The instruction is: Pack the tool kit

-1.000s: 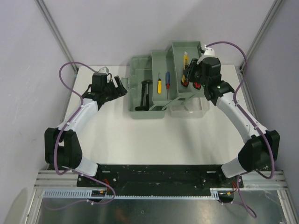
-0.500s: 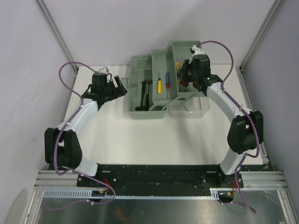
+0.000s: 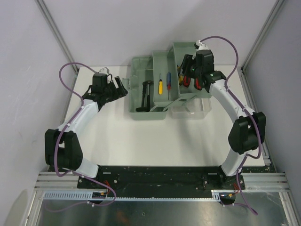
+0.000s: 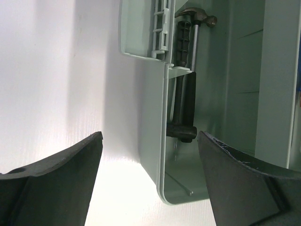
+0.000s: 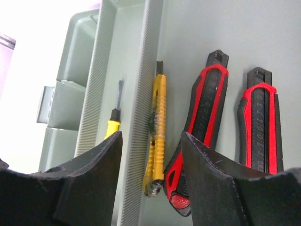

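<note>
The sage-green tool kit [image 3: 141,113] lies open at the back of the table, its clear lid [image 3: 190,110] at the front right. A black hammer [image 3: 146,94] lies in its left section, and a yellow screwdriver [image 3: 160,85] and a blue one [image 3: 168,84] lie in the middle tray. My right gripper [image 3: 184,75] hangs open over the right compartment. A yellow knife [image 5: 156,127] lies loose between its fingers against the ribbed wall, next to red-and-black utility knives [image 5: 207,103]. My left gripper [image 3: 121,87] stands open at the box's left wall [image 4: 153,141], holding nothing.
White table surface [image 3: 141,141] stretches in front of the box. Metal frame posts [image 3: 56,33] rise at the back corners. Purple cables [image 3: 221,44] loop above both arms.
My right arm has come down a little over the right compartment. Its jaws have opened, and the yellow knife now lies in the box. The left arm has not moved.
</note>
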Tool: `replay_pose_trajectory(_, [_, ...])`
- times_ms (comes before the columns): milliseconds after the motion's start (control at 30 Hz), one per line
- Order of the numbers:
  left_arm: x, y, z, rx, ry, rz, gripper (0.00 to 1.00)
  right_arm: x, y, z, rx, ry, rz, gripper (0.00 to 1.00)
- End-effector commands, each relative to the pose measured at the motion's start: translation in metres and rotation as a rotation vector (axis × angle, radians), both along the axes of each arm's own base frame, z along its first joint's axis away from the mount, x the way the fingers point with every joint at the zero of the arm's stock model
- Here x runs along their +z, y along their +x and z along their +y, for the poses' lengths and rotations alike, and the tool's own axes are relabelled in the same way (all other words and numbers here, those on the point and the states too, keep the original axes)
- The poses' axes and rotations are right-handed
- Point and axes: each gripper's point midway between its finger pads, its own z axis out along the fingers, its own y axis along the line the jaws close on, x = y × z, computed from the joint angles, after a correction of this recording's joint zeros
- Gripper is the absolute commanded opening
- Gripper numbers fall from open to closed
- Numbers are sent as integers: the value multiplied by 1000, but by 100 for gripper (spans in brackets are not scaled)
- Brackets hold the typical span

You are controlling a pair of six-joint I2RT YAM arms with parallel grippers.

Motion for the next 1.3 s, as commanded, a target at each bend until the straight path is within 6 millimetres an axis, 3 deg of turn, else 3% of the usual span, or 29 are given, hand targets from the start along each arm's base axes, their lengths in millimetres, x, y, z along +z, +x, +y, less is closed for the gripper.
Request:
replay_pose_trajectory(0, [13, 2, 5, 0, 13, -51, 86, 77, -9, -16, -35, 52, -148, 58])
replay_pose_trajectory(67, [10, 2, 6, 5, 16, -44, 86, 84, -12, -32, -68, 59, -151, 58])
replay_pose_trajectory(167, [4, 2, 9, 21, 23, -29, 86, 78, -15, -68, -145, 66, -122, 57])
replay_pose_trajectory(367, [-13, 3, 6, 19, -8, 22, 86, 31, -25, -160, -353, 114, 8, 57])
replay_pose_trajectory(433, [-17, 4, 0, -1, -28, 38, 86, 11, -27, -175, -346, 134, 60, 58])
replay_pose_trajectory(567, [-25, 8, -9, -39, -61, 66, 86, -40, -25, -174, -187, 158, 190, 58])
replay_pose_trajectory(733, [-30, 13, -19, -74, -101, 88, 86, -72, -27, -153, -13, 105, 247, 58])
replay_pose_trajectory(967, [-37, 17, -23, -89, -116, 102, 86, -129, -25, -160, -79, 25, 388, 53])
replay_pose_trajectory(1267, [-41, 21, -32, -131, -151, 100, 86, -164, -23, -160, -101, -28, 450, 40])
